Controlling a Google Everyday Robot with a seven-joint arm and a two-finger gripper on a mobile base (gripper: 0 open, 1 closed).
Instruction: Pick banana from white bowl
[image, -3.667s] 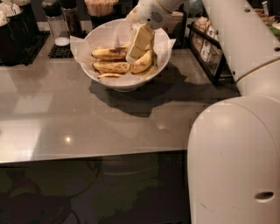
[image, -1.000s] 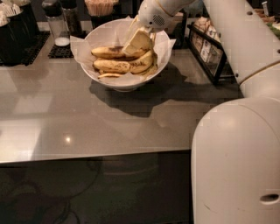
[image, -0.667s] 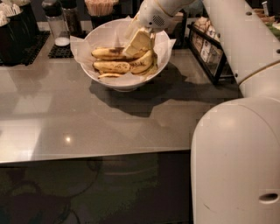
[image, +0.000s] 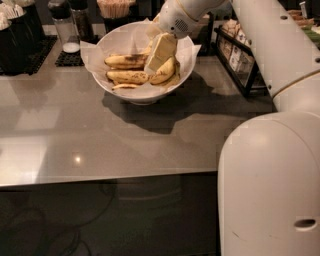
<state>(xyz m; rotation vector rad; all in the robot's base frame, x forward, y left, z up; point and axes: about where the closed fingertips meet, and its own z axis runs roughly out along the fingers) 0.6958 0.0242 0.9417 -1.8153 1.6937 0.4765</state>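
Note:
The white bowl stands on the grey counter at the back, lined with crinkled white paper. Several brown-speckled yellow bananas lie in it: one at the back left, one in front of it, and one on the right side. My gripper reaches down into the bowl from the upper right. Its tip sits between the bananas, close against the right one and the end of the front one. It is open and holds no banana.
A black wire basket with packets stands right of the bowl. Black containers, a shaker and a cup of sticks line the back. My white body fills the lower right. The counter's front edge runs across the middle.
Since the earliest frame the gripper has tilted and shifted slightly down inside the bowl. Over the last second it has shifted slightly and closed a little.

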